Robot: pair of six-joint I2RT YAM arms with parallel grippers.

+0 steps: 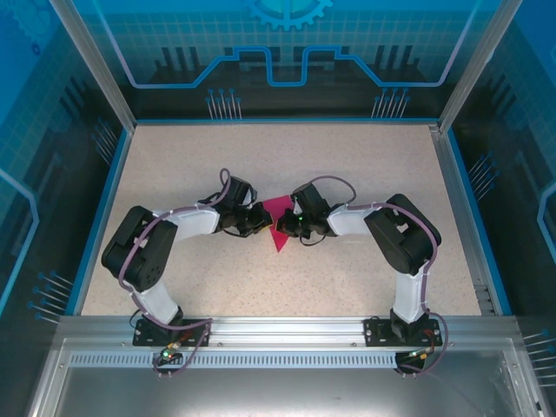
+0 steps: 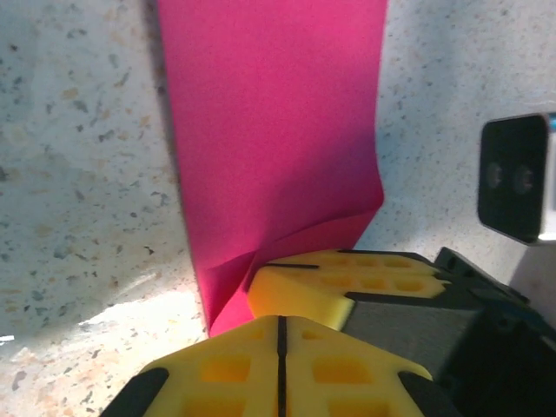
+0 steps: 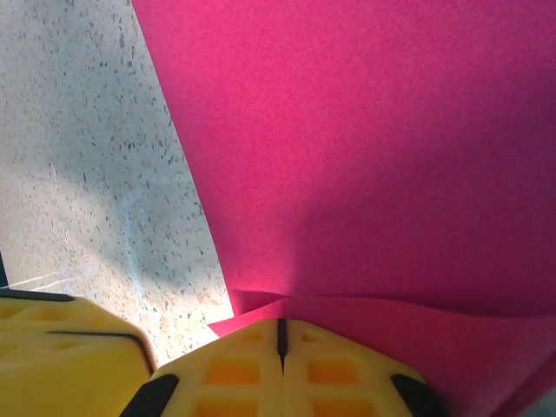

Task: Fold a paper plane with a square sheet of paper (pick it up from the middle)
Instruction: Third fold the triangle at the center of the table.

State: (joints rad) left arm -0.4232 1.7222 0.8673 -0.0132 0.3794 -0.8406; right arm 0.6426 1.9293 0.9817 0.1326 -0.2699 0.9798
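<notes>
The magenta-pink square sheet of paper [image 1: 280, 219] lies folded at mid-table, showing as a triangle that points toward the near edge. My left gripper [image 1: 261, 221] and right gripper [image 1: 292, 224] meet at it from either side. In the left wrist view the paper [image 2: 269, 130] buckles down to my left gripper [image 2: 280, 320], whose yellow jaws are nearly closed on its lower edge. The right gripper's yellow fingers [image 2: 347, 278] pinch the same wrinkle close by. In the right wrist view the paper [image 3: 373, 156] creases at my shut right gripper [image 3: 280, 321], with a left finger [image 3: 69, 339] alongside.
The speckled beige tabletop [image 1: 347, 165] is bordered by a blue rim and aluminium posts [image 1: 91, 61]. Both arm bases are bolted to the rail [image 1: 278, 328] at the near edge. A black camera housing [image 2: 517, 178] sits close to the right of the paper.
</notes>
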